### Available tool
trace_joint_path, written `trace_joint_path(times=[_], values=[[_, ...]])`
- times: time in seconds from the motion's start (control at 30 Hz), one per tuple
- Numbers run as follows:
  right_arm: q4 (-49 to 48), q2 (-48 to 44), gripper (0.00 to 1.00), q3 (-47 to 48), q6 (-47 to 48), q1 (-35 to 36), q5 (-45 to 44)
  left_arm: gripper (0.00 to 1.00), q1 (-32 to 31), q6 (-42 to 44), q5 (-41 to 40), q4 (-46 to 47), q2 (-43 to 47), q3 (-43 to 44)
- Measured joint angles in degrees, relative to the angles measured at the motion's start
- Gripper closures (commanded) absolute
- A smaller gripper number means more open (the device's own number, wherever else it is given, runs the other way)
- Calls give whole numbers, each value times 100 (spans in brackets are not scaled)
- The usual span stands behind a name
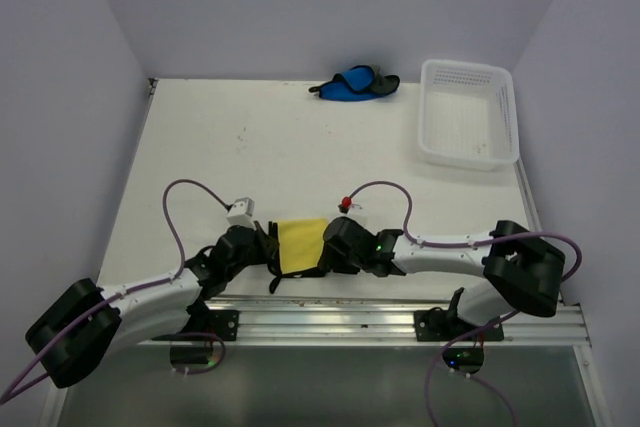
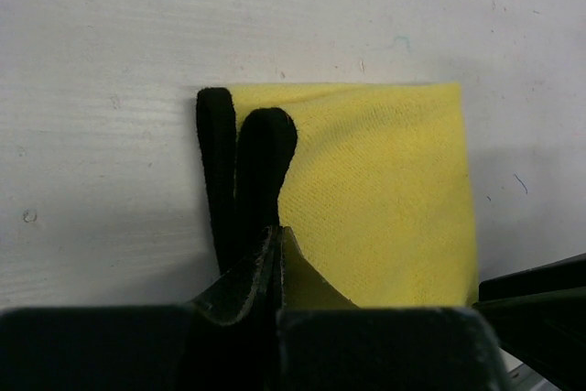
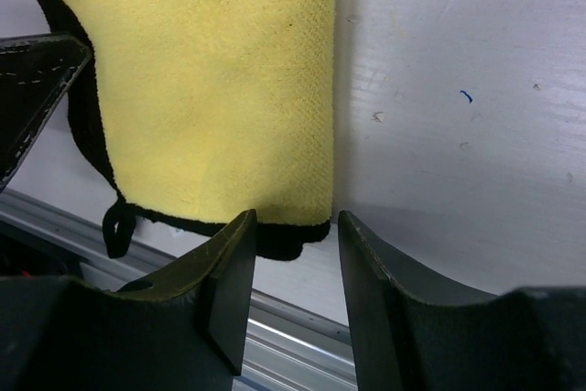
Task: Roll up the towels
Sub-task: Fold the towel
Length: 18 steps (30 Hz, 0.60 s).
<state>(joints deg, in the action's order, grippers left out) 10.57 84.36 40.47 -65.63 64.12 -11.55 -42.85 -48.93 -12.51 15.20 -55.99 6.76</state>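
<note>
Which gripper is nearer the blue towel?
Right. The blue towel lies far back, slightly right; the right gripper is at the yellow towel's right edge, the left gripper at its left.

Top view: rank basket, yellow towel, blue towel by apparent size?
1. white basket, clearly largest.
2-3. yellow towel and blue towel: near alike. Yellow is folded and partly covered; blue is bunched and farther away. Not ranking them.

Two towels are lying here, one yellow towel and one blue towel. One white basket is sitting there. Two arms are showing, one left arm and one right arm.
</note>
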Motion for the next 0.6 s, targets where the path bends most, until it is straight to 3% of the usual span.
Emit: trace_joint_path(times=[0.27,0.6], values=[[74,122,59,-2,-184,2,39,100,-17,-2,0,-74,63,0],[-382,153,76,-223,-339,0,173,100,-42,-2,-11,-203,164,0]])
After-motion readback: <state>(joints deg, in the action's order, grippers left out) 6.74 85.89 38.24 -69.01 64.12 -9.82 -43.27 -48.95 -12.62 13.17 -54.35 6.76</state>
